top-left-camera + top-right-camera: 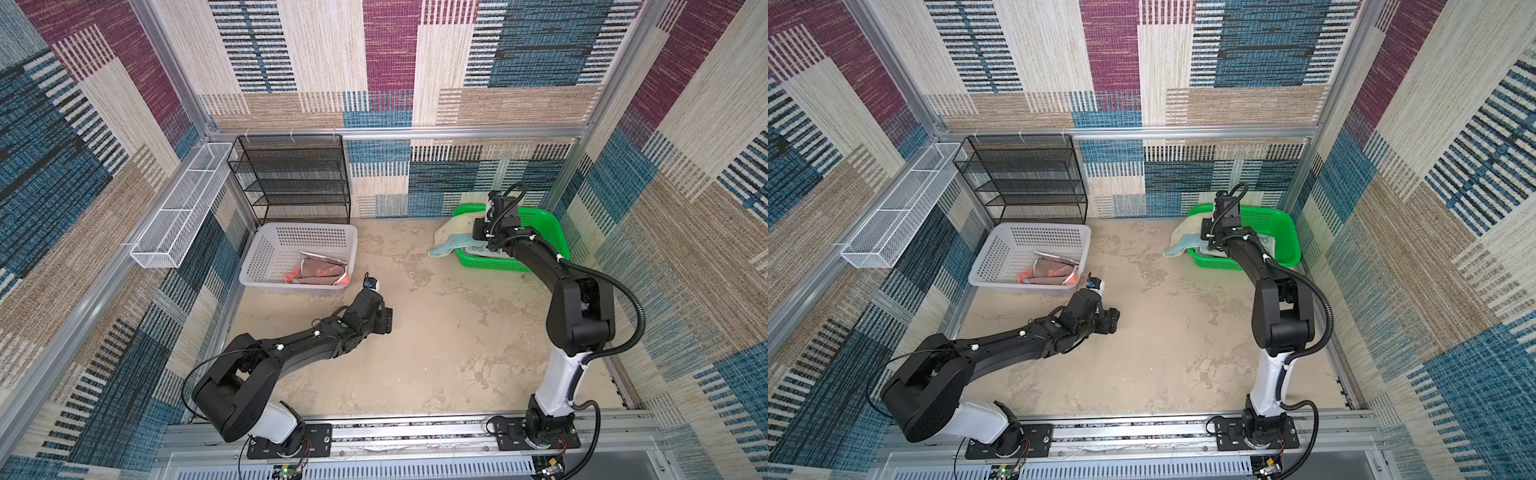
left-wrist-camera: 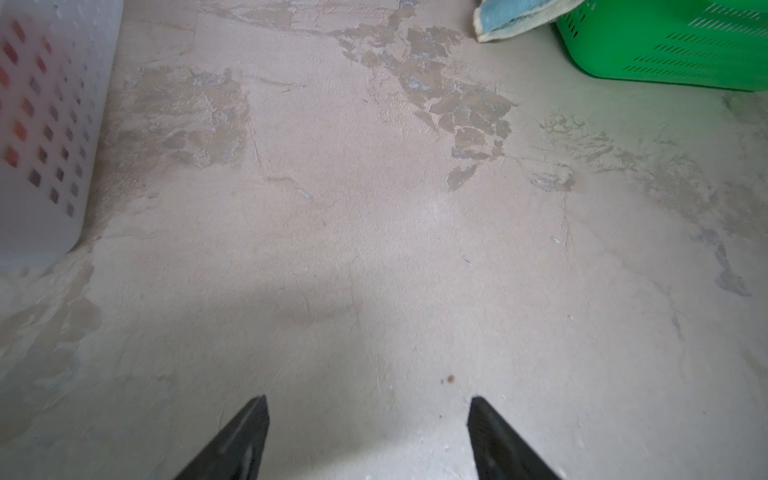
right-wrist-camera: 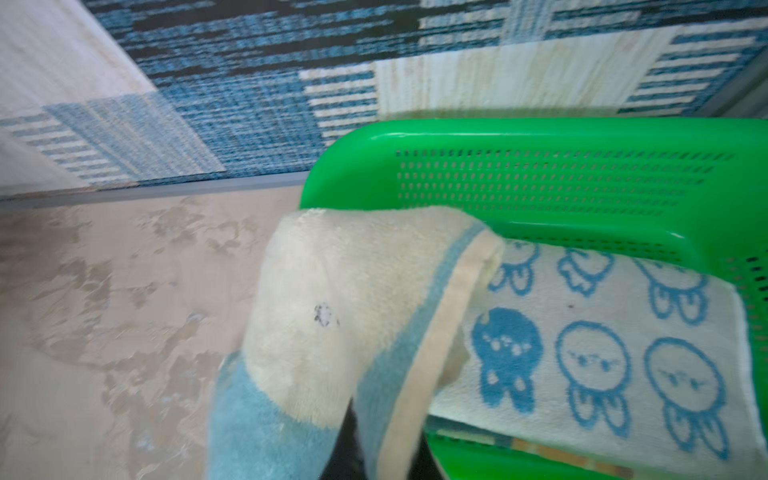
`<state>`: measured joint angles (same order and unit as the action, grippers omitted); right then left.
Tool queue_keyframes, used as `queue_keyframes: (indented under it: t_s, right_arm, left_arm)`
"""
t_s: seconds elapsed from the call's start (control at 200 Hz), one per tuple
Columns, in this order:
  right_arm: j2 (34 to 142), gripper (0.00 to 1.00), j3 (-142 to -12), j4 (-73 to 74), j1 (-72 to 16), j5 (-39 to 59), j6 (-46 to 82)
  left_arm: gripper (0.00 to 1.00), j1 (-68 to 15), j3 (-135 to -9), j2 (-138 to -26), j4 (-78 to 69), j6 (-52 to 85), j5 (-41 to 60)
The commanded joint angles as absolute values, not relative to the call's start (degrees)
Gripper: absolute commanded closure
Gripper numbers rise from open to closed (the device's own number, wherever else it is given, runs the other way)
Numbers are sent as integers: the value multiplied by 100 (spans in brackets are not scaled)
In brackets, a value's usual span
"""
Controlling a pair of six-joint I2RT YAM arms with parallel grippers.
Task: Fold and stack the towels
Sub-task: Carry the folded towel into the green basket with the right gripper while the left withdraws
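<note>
Right fingers (image 3: 351, 440) were closed on the teal towel (image 3: 332, 324), which hung over the rim of the green basket (image 3: 540, 137). Left fingers (image 2: 237, 440) stood wide and empty, well apart from that basket. Towel judged soft, limp, light; take it by a corner.

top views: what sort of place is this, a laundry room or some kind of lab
Most likely a robot test cell, not a home. Two arms are bolted to a metal rail. An aluminium frame holds walls of patterned carpet tiles. A white basket and a green basket look like props.
</note>
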<state>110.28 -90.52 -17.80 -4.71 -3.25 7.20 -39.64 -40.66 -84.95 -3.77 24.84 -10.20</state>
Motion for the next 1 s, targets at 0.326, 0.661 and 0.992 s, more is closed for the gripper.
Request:
queue_keyframes:
  t_s: [0.326,0.661,0.992]
  right_arm:
    - [11293,100,-9068,-1757,432,-908,374]
    - [11706,69,-9402,-1942,536,-1292,229]
    - [11141,9,-8818,-1496,527,-1129,229]
  left_arm:
    - [20,-3964,-4087,-8256,-195,2365,-1060]
    - [20,-3964,-4122,-8122,-53,2314,-1118]
    - [18,-3957,-4294,-7986,261,2303,-1261]
